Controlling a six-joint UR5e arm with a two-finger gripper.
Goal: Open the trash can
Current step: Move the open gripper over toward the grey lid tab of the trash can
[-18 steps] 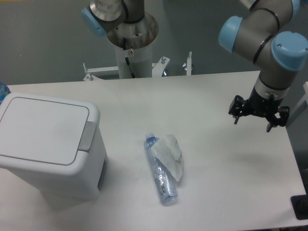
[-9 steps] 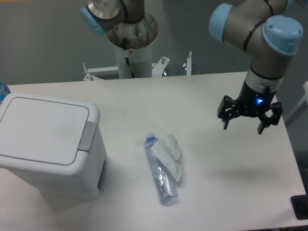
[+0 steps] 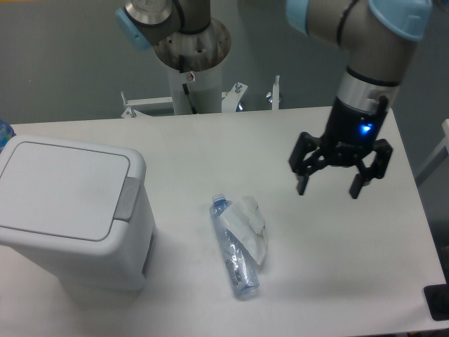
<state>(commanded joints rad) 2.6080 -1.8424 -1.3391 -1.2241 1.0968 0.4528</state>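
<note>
A: Where is the trash can?

B: Lower left of the frame, standing on the white worktop. Boxy, white, rounded corners. Lid flat and shut, grey latch tab on the right-hand rim.

A: And the tool?

B: Right of centre, hanging above the worktop, well apart from the trash can. Fingers spread wide, pointing down, pinching nothing. Small blue light lit on the wrist just above.

A: Anything between the two?

B: A clear plastic bottle lying on its side at lower centre, blue cap toward the top of the frame. A crumpled white paper resting against and partly over the bottle's right side. Both nearer to the trash can than to the tool, touching neither.

A: Behind that?

B: Robot base column at upper centre, at the far edge of the worktop.
</note>
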